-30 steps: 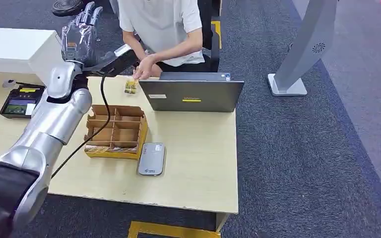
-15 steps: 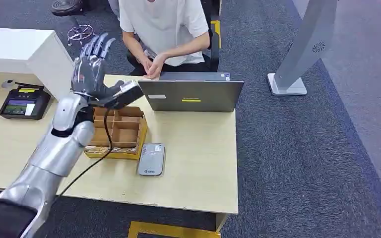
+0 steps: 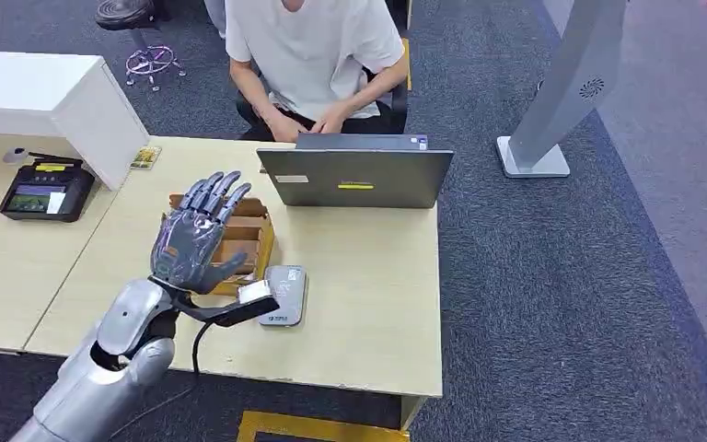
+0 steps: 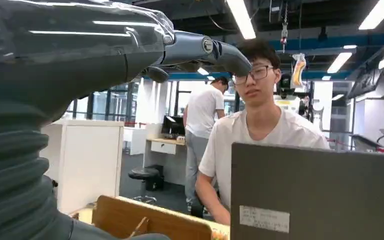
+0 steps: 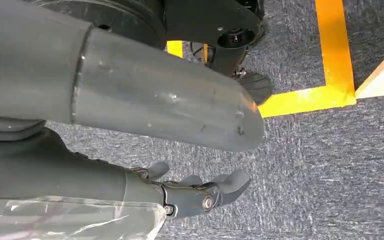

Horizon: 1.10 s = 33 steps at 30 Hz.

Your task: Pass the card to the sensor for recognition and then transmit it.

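Observation:
My left hand hovers palm-down over the cardboard divider box, fingers spread and holding nothing; its index finger reaches toward the person in the left wrist view. The flat grey sensor lies on the table just right of the box, beside my wrist. A small yellowish card lies on the table by the white cabinet, well away from the hand. My right hand hangs over the carpet with its fingers loosely apart and nothing in them.
A person in a white shirt sits behind the grey laptop, hands at its far side. A black payment terminal stands at the table's left. A grey kiosk stand rises right of the table.
My left arm has drawn back from the person to above the box, hand still spread. The person's hands have moved behind the laptop, and the card seen near them a second ago is gone from that spot.

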Tool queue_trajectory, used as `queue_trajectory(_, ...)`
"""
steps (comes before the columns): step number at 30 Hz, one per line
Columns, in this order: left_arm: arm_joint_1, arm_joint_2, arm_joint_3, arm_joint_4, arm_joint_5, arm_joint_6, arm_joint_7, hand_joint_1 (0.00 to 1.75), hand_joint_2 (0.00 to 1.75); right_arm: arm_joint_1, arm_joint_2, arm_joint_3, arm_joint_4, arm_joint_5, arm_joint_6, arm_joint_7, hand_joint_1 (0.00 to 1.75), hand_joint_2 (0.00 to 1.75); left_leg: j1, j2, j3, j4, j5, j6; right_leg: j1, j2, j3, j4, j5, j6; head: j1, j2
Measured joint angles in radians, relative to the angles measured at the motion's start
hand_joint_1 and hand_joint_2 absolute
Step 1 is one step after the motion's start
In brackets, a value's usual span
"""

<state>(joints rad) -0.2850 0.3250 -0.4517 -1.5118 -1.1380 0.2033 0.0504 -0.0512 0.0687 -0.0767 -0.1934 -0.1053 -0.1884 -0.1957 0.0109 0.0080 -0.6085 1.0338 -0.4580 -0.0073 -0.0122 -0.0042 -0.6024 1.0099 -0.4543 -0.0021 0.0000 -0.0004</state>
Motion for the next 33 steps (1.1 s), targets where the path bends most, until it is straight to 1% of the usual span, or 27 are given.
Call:
queue_trajectory(2,0.012,0.002,0.000,-0.002,-0.005,-0.027,0.008,0.00,1.75,0.001,0.000,-0.005,0.001,0.001,0.000,0.000,0.00,0.00,0.000,0.000,0.000,0.000,0.000,0.000,0.000,0.000,0.000,0.000,0.000,0.000,0.000,0.000)
queue_trajectory(5,0.016,0.002,0.000,0.005,-0.002,-0.045,0.018,0.00,1.75,0.001,0.000,-0.008,0.001,0.005,-0.002,0.000,0.00,0.00,0.000,0.000,0.000,0.000,0.000,0.000,0.000,0.000,0.000,0.000,0.000,0.000,0.000,0.000)
queue_trajectory(11,0.016,-0.006,0.000,0.067,0.004,-0.087,0.023,0.00,1.75,0.001,0.000,-0.014,0.001,0.013,-0.002,0.003,0.00,0.00,0.000,0.000,0.000,0.000,0.000,0.000,0.000,0.000,0.000,0.000,0.000,0.000,0.000,0.000)
queue_trajectory(23,0.015,-0.016,0.000,0.121,0.004,-0.089,0.023,0.00,1.75,0.001,0.000,-0.016,0.001,0.013,-0.002,0.003,0.00,0.00,0.000,0.000,0.000,0.000,0.000,0.000,0.000,0.000,0.000,0.000,0.000,0.000,0.000,0.000)
queue_trajectory(28,0.014,-0.018,0.000,0.142,0.018,-0.162,0.015,0.00,1.75,0.001,0.000,-0.024,0.001,0.014,-0.002,0.007,0.00,0.00,0.000,0.000,0.000,0.000,0.000,0.000,0.000,0.000,0.000,0.000,0.000,0.000,0.000,0.000)
queue_trajectory(33,0.011,-0.020,0.000,0.179,0.035,-0.183,0.001,0.00,1.75,0.001,0.000,-0.029,0.002,0.016,-0.003,0.006,0.00,0.00,0.000,0.000,0.000,0.000,0.000,0.000,0.000,0.000,0.000,0.000,0.000,0.000,0.000,0.000)
